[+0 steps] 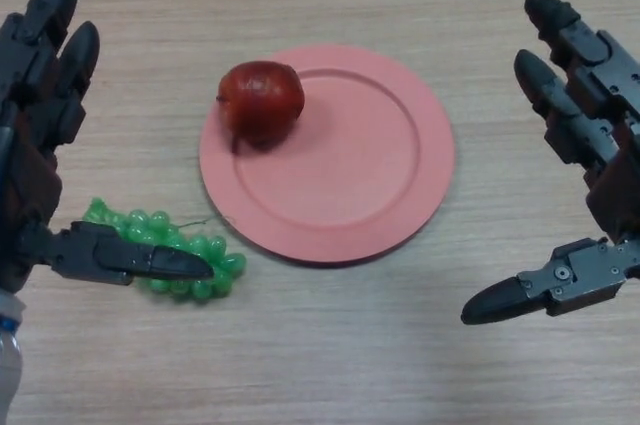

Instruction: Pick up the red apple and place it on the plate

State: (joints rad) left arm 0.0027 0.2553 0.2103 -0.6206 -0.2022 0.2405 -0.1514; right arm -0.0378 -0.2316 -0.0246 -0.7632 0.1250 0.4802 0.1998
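Observation:
A red apple (261,100) rests on the upper left part of a pink plate (370,175) in the middle of the wooden table. My left hand (40,145) hovers at the left edge, fingers straight and spread, its thumb reaching over a bunch of green grapes. My right hand (590,155) hovers at the right edge, open the same way, well apart from the plate. Neither hand touches the apple.
A bunch of green grapes (185,255) lies on the table just left of the plate's lower rim, partly under my left thumb. The tabletop (330,365) is light wood.

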